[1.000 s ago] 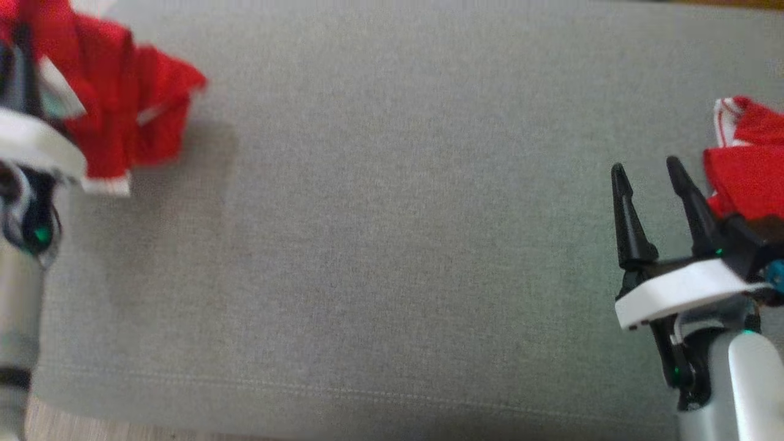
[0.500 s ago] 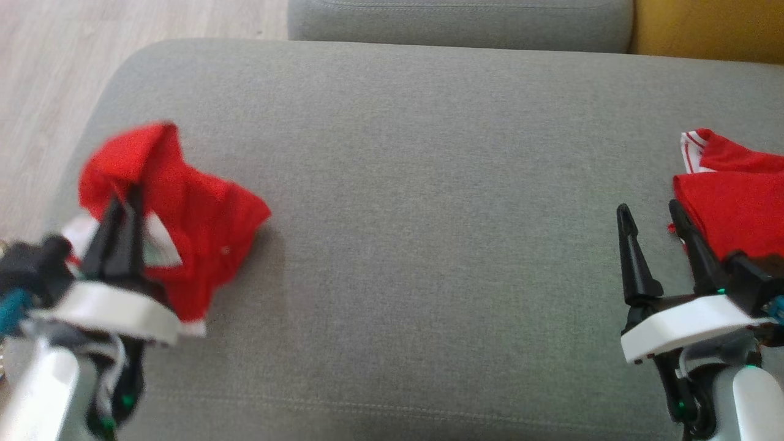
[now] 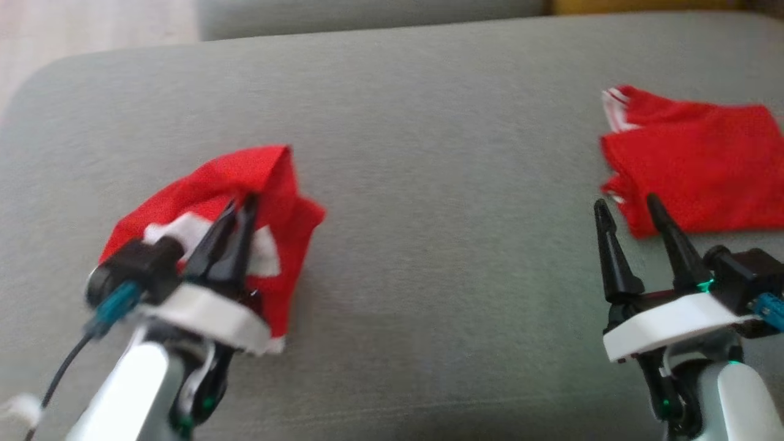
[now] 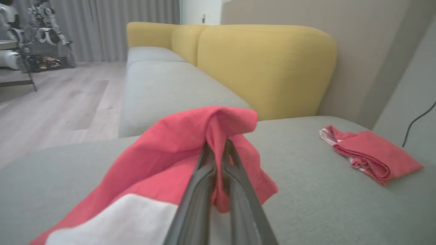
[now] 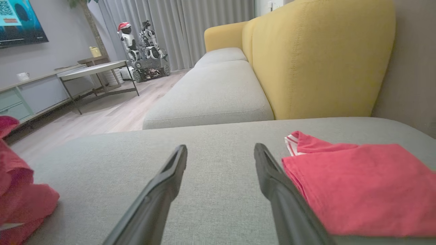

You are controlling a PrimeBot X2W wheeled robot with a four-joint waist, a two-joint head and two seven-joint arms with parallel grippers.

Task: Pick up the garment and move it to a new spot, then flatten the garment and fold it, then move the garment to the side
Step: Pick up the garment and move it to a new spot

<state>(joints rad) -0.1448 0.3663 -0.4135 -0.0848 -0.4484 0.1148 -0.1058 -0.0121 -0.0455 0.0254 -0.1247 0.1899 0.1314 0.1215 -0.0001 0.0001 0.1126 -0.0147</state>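
A crumpled red cloth garment with a white panel (image 3: 269, 177) is seen bunched on the left part of a broad grey fabric seat cushion (image 3: 429, 184). Its upper fold is raised and its lower folds appear to lie on the cushion. That raised fold is clamped between the two long dark fingers of the left gripper (image 4: 216, 146), which are pressed together on the cloth. A second red cloth piece with white stripes at one edge (image 3: 692, 159) is laid folded flat on the right part of the same cushion, well apart from the crumpled garment. The right gripper (image 3: 626, 203) is held over the cushion's right part, just beside the near edge of the folded piece, its fingers spread wide with nothing between them. Behind the cushion a rounded mustard-yellow upholstered backrest (image 4: 265, 64) is seen, and beyond the cushion's left end pale wooden flooring (image 4: 51, 95) is shown.
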